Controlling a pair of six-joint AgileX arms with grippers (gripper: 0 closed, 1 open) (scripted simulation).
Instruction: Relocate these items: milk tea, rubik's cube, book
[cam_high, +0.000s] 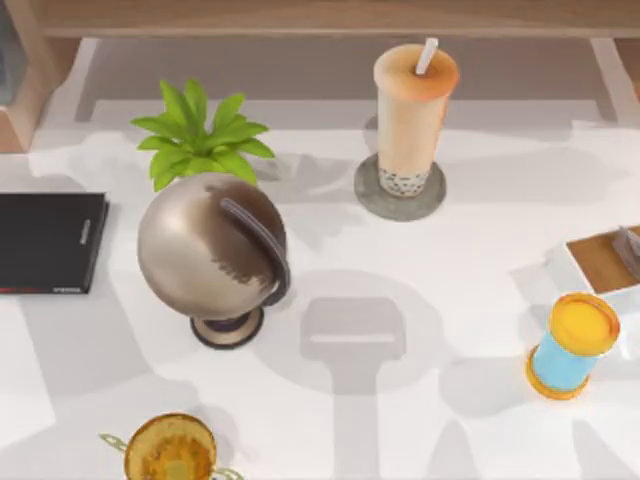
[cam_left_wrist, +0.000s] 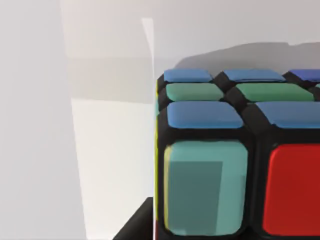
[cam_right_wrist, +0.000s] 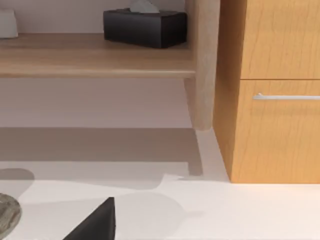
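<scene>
The milk tea, a tall clear cup with an orange lid and white straw, stands upright on a round grey coaster at the back of the table, right of centre. The rubik's cube looms very close in the left wrist view, showing blue, green, teal and red stickers. My left gripper is shut on it, one dark finger lying against the cube's side. A dark part of my right gripper shows low in the right wrist view, near the coaster's edge. The book lies flat at the left edge of the top view.
A bronze globe and a potted plant stand left of centre, with a flat black slab at the left edge. A blue cylinder and a white tray sit right, a gold cup in front. A black tissue box sits on a shelf beside a wooden cabinet.
</scene>
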